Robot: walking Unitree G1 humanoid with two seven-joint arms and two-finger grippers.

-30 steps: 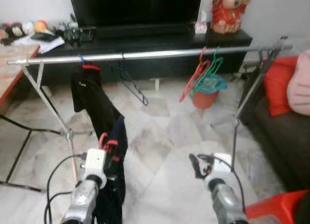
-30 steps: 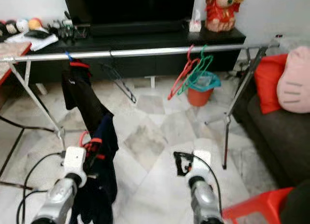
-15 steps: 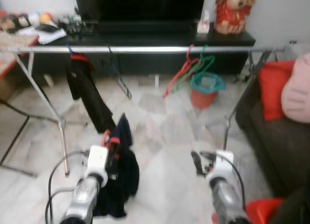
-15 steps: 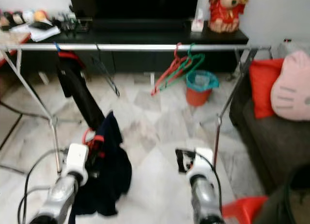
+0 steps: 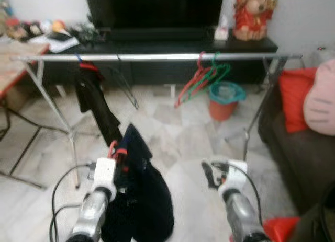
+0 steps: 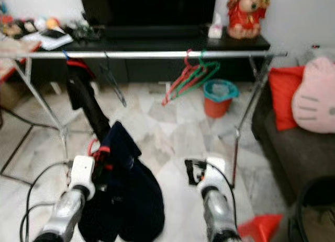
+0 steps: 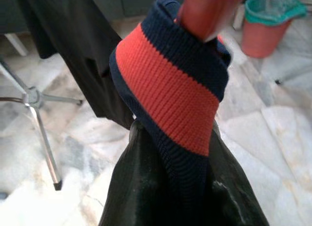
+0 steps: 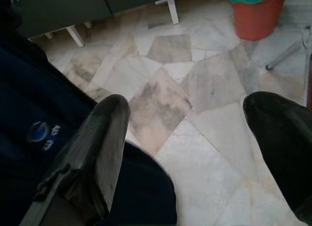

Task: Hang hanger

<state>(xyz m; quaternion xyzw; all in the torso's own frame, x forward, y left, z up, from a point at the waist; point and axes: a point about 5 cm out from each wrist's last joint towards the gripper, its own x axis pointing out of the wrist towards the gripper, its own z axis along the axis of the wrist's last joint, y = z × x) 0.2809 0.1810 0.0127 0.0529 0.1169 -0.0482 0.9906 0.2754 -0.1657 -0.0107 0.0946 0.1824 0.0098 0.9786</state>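
The red plastic hanger [image 5: 116, 148], carrying a dark navy garment with a red-striped collar [image 5: 140, 200], is sitting clenched in the left tool [image 5: 119, 157], low before the long silver metal clothes rail [image 5: 157, 57]. The right tool [image 8: 187, 133] is hovering released, fingers spread, above the marble floor [image 5: 183, 137].

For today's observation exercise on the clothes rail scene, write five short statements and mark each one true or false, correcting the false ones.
1. The left gripper holds a dark garment on a red hanger. True.
2. The right gripper grips a hanger. False: it is open and holds nothing.
3. Red and green hangers hang on the rail. True.
4. The bucket is blue all over. False: it is orange with a teal liner.
5. A black garment already hangs on the rail. True.
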